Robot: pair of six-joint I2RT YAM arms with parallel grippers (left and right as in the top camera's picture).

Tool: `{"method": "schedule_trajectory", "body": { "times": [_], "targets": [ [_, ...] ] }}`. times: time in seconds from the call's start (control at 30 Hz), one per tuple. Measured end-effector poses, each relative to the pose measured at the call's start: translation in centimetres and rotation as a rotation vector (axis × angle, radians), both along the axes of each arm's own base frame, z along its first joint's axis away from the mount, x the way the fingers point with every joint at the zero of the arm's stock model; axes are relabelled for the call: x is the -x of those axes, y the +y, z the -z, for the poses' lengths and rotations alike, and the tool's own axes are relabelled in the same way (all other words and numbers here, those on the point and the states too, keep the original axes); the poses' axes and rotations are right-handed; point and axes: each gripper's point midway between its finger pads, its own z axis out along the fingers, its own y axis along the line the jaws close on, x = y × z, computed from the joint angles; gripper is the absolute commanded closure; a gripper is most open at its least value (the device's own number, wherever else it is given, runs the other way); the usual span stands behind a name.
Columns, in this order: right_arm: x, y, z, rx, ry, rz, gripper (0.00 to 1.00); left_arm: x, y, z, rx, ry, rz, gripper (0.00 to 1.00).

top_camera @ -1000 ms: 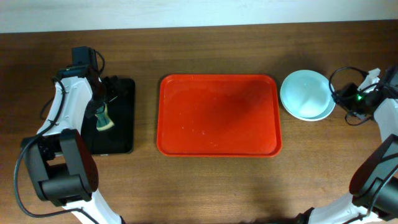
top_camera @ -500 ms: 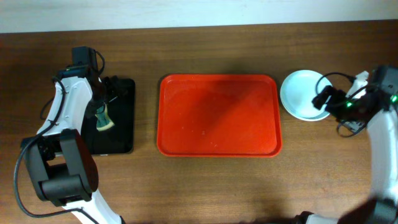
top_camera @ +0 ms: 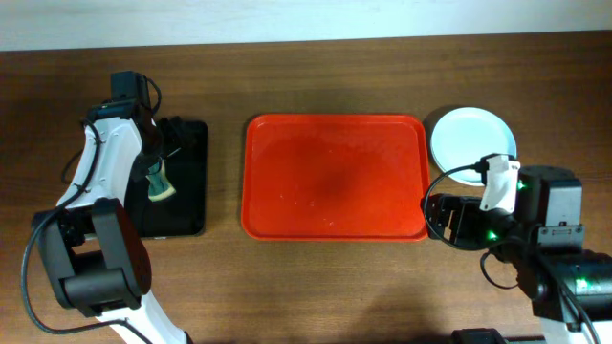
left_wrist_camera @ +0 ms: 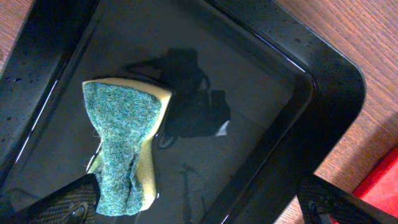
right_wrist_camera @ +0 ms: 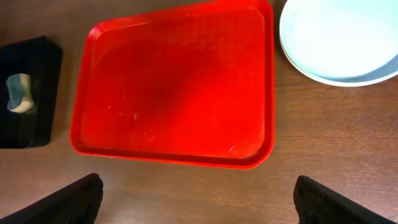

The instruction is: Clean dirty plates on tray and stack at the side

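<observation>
The red tray point(top_camera: 335, 177) lies mid-table with nothing on it; it also shows in the right wrist view point(right_wrist_camera: 174, 87). The plates point(top_camera: 473, 141) sit stacked on the table just right of the tray, pale blue-white on top point(right_wrist_camera: 336, 37). How many are in the stack I cannot tell. My right gripper point(top_camera: 451, 218) hangs open and empty above the table near the tray's front right corner, fingers wide apart point(right_wrist_camera: 199, 200). My left gripper point(top_camera: 156, 164) is open over the black tray point(top_camera: 186, 205), its fingers point(left_wrist_camera: 199, 205) wide apart.
A green and yellow sponge point(left_wrist_camera: 124, 149) lies in the black tray point(left_wrist_camera: 323, 93) by my left finger; it also shows in the overhead view point(top_camera: 160, 183). Bare wooden table surrounds both trays.
My right arm has pulled away from the plates at the far right and swung toward the front, now above the tray's front right corner. The left arm has not moved.
</observation>
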Motion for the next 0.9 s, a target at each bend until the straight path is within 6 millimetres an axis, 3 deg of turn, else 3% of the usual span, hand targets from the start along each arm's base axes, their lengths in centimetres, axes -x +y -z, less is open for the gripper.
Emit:
{"method": "schedule_trajectory", "body": {
  "times": [0.43, 0.57, 0.7, 0.77, 0.9],
  "targets": [
    [0.7, -2.0, 2.8, 0.116, 0.044, 0.05, 0.02, 0.0, 0.0, 0.0, 0.0, 0.0, 0.0, 0.01],
    [1.0, -1.9, 1.4, 0.119, -0.206, 0.041, 0.02, 0.0, 0.0, 0.0, 0.0, 0.0, 0.001, 0.01],
    [2.9, -0.8, -0.5, 0.152, -0.516, -0.052, 0.01, 0.0, 0.0, 0.0, 0.0, -0.001, 0.0, 0.01],
    [3.9, -0.5, -0.3, 0.173, -0.63, -0.08, 0.01, 0.0, 0.0, -0.1, 0.0, -0.001, 0.0, 0.01],
    [3.4, -0.4, 1.0, 0.197, -0.76, -0.093, 0.02, 0.0, 0.0, -0.1, 0.0, -0.002, 0.0, 0.01]
  ]
}}
